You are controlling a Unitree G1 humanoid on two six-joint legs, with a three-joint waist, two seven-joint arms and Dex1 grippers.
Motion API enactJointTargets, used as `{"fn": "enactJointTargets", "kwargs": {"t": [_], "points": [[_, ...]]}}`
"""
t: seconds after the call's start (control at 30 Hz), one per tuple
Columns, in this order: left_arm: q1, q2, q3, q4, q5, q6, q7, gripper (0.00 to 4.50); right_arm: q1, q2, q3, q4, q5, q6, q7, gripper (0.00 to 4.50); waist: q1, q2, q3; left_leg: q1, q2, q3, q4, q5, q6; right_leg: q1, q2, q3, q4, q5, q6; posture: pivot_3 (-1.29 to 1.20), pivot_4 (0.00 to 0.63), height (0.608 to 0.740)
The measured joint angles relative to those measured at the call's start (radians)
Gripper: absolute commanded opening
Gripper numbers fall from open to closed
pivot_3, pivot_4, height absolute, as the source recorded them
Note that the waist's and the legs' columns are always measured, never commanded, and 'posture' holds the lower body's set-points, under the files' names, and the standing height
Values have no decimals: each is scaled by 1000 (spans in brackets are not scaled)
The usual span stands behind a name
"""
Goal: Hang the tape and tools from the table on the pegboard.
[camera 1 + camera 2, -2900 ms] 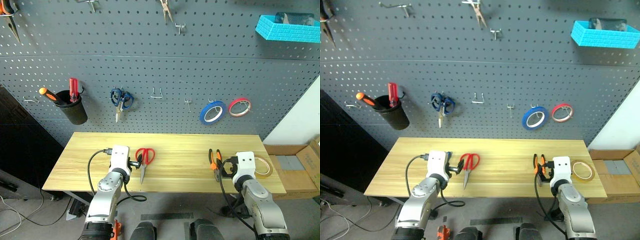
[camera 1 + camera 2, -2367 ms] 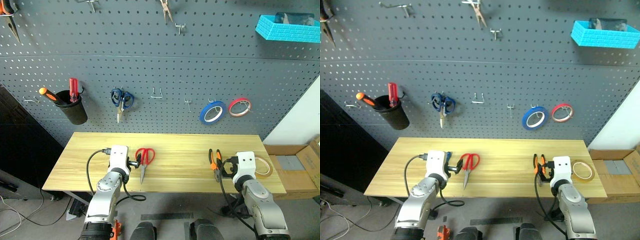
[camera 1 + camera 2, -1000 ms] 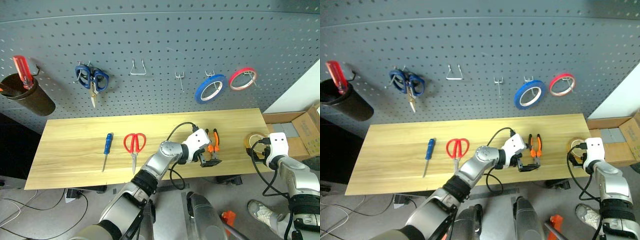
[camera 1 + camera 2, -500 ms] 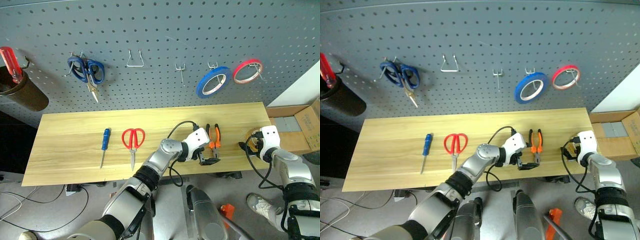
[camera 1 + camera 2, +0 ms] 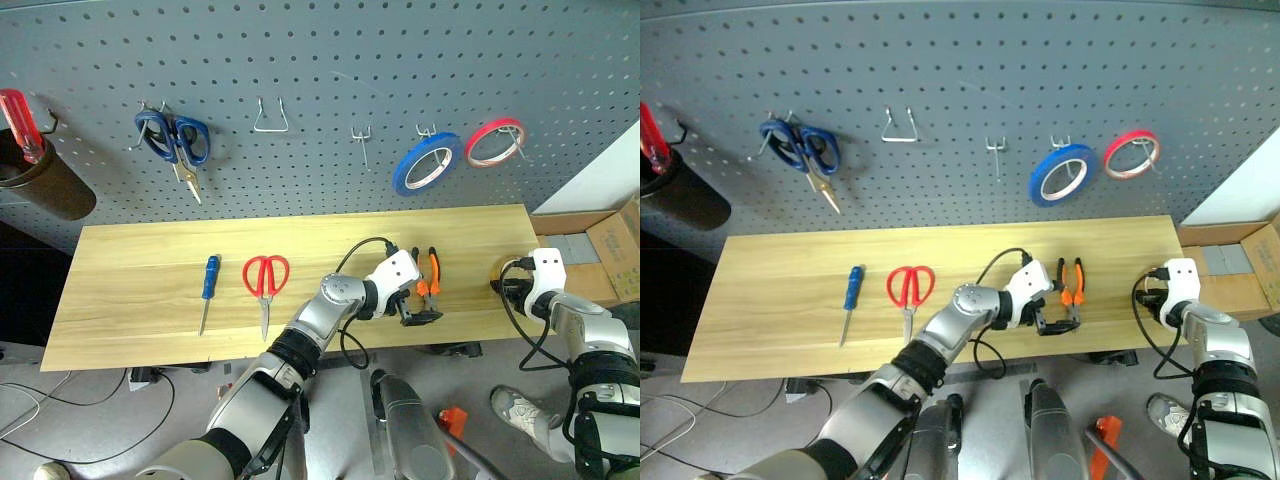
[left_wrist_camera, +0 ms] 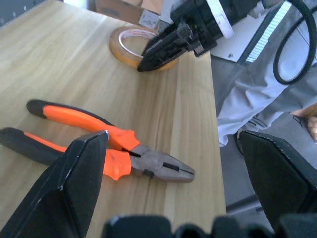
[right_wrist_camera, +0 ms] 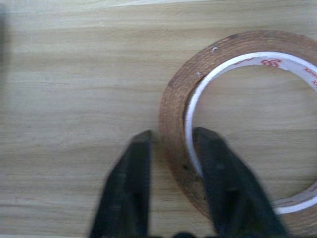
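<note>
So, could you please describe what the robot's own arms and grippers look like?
Both arms are silver-grey metal with black joint rings, each ending in a white boxy wrist block. Black cables loop from each wrist. The left gripper and right gripper each have two black fingers.

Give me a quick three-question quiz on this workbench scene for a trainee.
1. True or false: the right end effector is shut on the tape.
2. What lies in front of the open left end effector? A) pliers B) blue tape C) screwdriver
3. Fill in: the red-handled scissors lie on the ___.
Key: 1 false; 2 A; 3 table.
</note>
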Motion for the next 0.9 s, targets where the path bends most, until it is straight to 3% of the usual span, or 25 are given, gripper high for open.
{"fn": "enactJointTargets", "kwargs": {"t": [0.17,0.33,0.47,0.67,0.9], "points": [[-5,1,5,9,1,-12,1,4500,49,0,29,-77,-35,-25,-37,120,3,1,-1,0,0,-1,0,0,0,0,0,-1,0,0,0,-111,344,740],[37,31,17,-64,-6,0,-15,4500,259,15,99,-357,-111,-69,-100,120,7,7,-11,-3,0,-1,0,1,-5,-2,-1,-1,0,2,-3,-135,269,740],[140,98,32,-263,-43,80,-51,4500,425,32,149,-607,-185,-112,-160,120,2,16,-34,-10,-1,3,0,3,-10,-15,-3,3,3,2,-4,-166,211,740],[376,238,78,-661,-147,301,-65,4500,550,41,243,-866,-308,-279,-207,120,0,18,-102,-9,0,1,-3,6,-14,-15,-1,2,3,3,-4,-132,132,740],[529,306,284,-957,-226,442,105,4500,483,113,317,-775,-395,-476,-275,120,7,10,-165,9,0,0,-4,8,-9,7,0,0,-2,5,-2,-7,72,740]]}}
